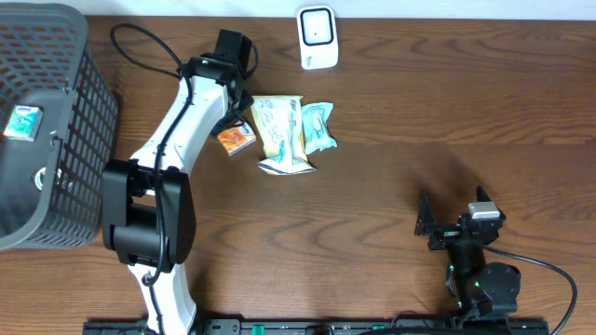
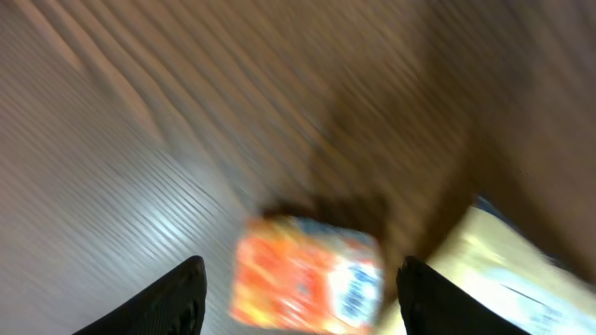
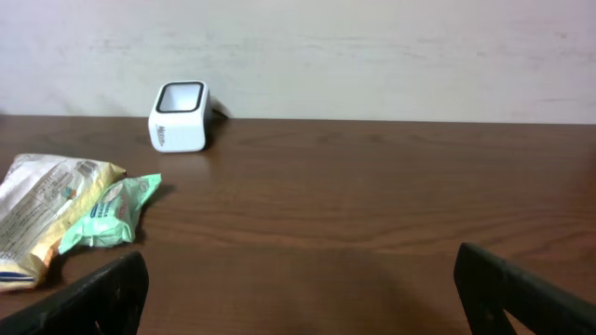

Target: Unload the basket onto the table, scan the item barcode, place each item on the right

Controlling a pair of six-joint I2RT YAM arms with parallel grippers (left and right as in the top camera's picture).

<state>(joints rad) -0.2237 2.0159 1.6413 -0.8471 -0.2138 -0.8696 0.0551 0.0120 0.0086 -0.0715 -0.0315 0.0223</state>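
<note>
The left gripper's two dark fingers (image 2: 182, 298) fill the bottom of the left wrist view, standing apart with a gap on either side of the orange packet (image 2: 307, 279) that lies flat on the wooden table (image 2: 112, 186) between them; the picture is smeared with blur, so the print on the packet cannot be read, and whether a barcode faces up cannot be told. The left gripper (image 2: 303, 268) is therefore spread open and grips nothing. From overhead, the left gripper (image 1: 239, 116) hangs just above the orange packet (image 1: 237, 139), which rests left of centre on the table (image 1: 419, 112), touching or just beside a larger cream packet (image 1: 279, 135). A teal packet (image 1: 318, 126) lies against the cream one's right edge. The white scanner (image 1: 317, 37) stands at the far edge of the table, well apart from the packets, its dark window facing up and forward. A dark mesh basket (image 1: 93, 102) sits at the left edge with a small teal item (image 1: 22, 122) inside it. The right gripper (image 1: 453, 212) is held raised near the right front of the table, far from the packets. In its own wrist view, the right gripper (image 3: 298, 284) has both fingers at the opposite lower corners, wide open and empty, looking across bare wood toward the scanner (image 3: 179, 116), the cream packet (image 3: 47, 205) and the teal packet (image 3: 107, 212).
</note>
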